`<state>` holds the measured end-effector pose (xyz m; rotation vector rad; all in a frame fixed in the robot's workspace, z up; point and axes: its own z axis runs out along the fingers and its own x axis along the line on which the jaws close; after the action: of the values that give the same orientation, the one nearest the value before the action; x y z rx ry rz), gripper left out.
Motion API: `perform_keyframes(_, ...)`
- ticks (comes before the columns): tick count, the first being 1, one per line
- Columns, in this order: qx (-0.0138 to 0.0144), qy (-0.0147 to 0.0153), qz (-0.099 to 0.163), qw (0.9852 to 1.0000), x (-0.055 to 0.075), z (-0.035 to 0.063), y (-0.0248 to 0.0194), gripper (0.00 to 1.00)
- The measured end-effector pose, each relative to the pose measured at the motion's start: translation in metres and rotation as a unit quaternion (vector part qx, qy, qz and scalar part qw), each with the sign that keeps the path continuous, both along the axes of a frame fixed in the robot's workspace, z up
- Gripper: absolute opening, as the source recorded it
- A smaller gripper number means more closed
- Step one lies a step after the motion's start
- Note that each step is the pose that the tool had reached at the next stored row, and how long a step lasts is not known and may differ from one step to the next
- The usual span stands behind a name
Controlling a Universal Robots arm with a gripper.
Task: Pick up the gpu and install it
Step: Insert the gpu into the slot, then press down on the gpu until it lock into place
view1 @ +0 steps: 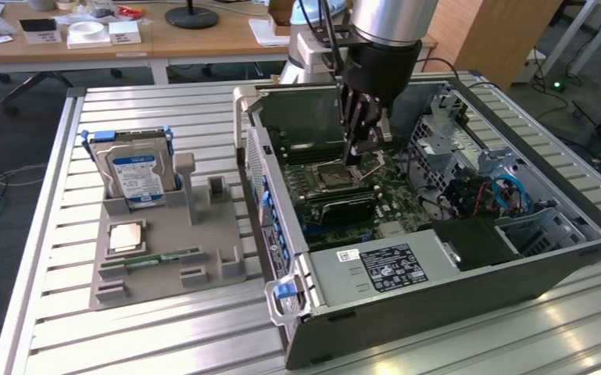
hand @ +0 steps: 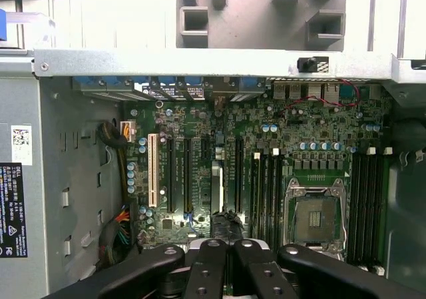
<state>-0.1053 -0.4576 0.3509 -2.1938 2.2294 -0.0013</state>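
On the slatted aluminium table [view1: 123,344] lies an open desktop computer case [view1: 436,312], with a grey parts holder [view1: 165,277] on the exterior view's left. Inside the case, the green motherboard [view1: 389,195] lies flat. The black gripper [view1: 355,160] reaches down into the case near the empty CPU socket [view1: 331,173], its fingers pressed together with nothing clamped between them. The gpu [view1: 337,207] stands on edge in the motherboard's expansion slots, black cooler showing; in the wrist view its dark upper edge [hand: 225,224] sits just ahead of the fingertips, contact unclear. The holder carries an upright hard drive [view1: 137,176] and a memory stick [view1: 159,258].
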Motion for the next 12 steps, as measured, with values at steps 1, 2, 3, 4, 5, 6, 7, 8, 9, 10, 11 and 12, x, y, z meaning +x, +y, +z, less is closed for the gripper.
perform_keyframes(1, 0.0000, 0.0000, 0.000, 1.0000, 0.0000, 0.0000, 0.0000, 0.11)
perform_keyframes(2, 0.0000, 0.0000, 0.000, 1.0000, 0.0000, 0.0000, 0.0000, 0.11)
perform_keyframes(3, 0.0000, 0.0000, 0.000, 1.0000, 0.0000, 0.0000, 0.0000, 0.11)
perform_keyframes(4, 0.0000, 0.0000, 0.000, 1.0000, 0.0000, 0.0000, 0.0000, 0.11)
perform_keyframes(5, 0.0000, 0.0000, 0.000, 1.0000, 0.0000, 0.0000, 0.0000, 0.11)
perform_keyframes(6, 0.0000, 0.0000, 0.000, 1.0000, 0.0000, 0.0000, 0.0000, 0.11)
perform_keyframes(7, 0.0000, 0.0000, 0.000, 1.0000, 0.0000, 0.0000, 0.0000, 0.11)
perform_keyframes(8, 0.0000, 0.0000, 0.000, 1.0000, 0.0000, 0.0000, 0.0000, 0.11)
perform_keyframes(9, 0.0001, 0.0000, 0.000, 1.0000, 0.0000, 0.0000, 0.0000, 0.11)
perform_keyframes(10, 0.0010, 0.0000, 0.000, 1.0000, -0.0001, -0.0003, 0.0001, 0.11)
perform_keyframes(11, 0.0014, 0.0000, 0.000, 1.0000, -0.0001, -0.0004, 0.0004, 0.11)
perform_keyframes(12, 0.0015, 0.0000, 0.000, 1.0000, -0.0001, -0.0007, 0.0010, 0.11)
